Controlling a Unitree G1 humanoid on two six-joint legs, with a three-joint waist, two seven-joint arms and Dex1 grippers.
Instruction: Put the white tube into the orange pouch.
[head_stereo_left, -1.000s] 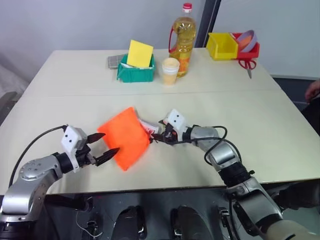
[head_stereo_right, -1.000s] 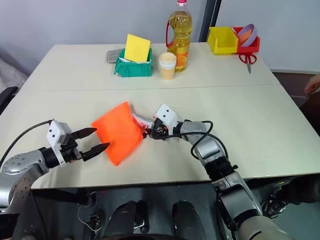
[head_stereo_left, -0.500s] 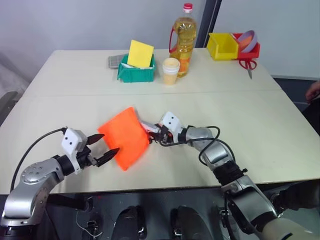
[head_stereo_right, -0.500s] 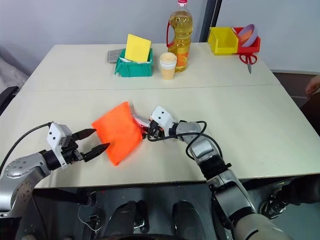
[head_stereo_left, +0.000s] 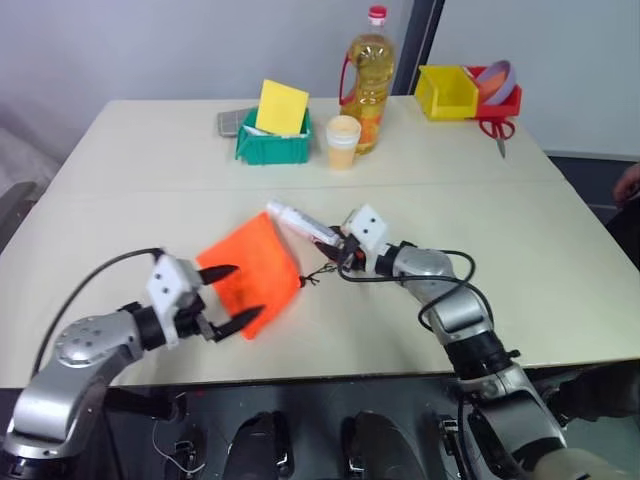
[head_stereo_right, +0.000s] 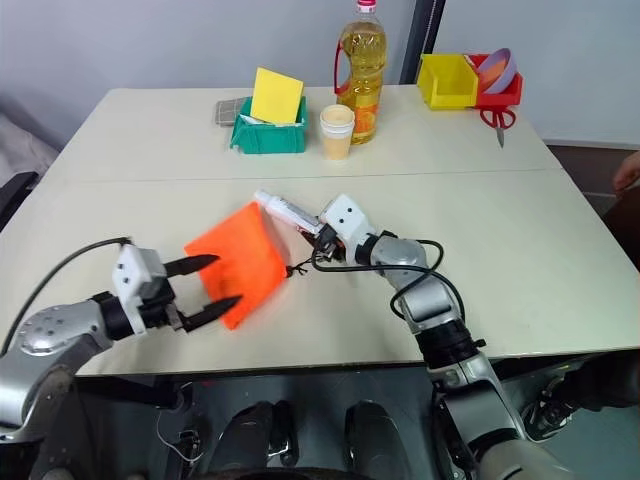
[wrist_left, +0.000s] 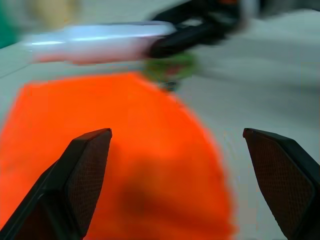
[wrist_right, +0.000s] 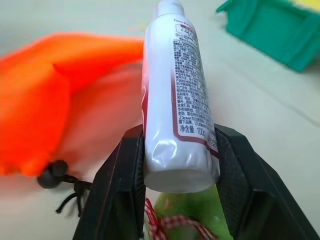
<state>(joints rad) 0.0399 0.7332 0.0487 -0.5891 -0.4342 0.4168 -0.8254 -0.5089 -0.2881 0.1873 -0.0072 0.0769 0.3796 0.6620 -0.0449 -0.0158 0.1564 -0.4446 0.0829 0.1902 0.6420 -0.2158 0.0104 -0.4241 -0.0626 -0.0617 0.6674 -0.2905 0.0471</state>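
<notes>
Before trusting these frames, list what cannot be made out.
- Pouch opening: hidden in both eye views; whether it is open cannot be told.
- Tube cap: blurred in the right wrist view.
- Tube label: blurred in the left wrist view.
- Green bin contents: hidden behind its wall and the yellow card.

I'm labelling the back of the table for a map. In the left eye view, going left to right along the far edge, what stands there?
Green bin with the yellow card → cream paper cup → yellow oil bottle → yellow bin → red bin → red-handled scissors.
</notes>
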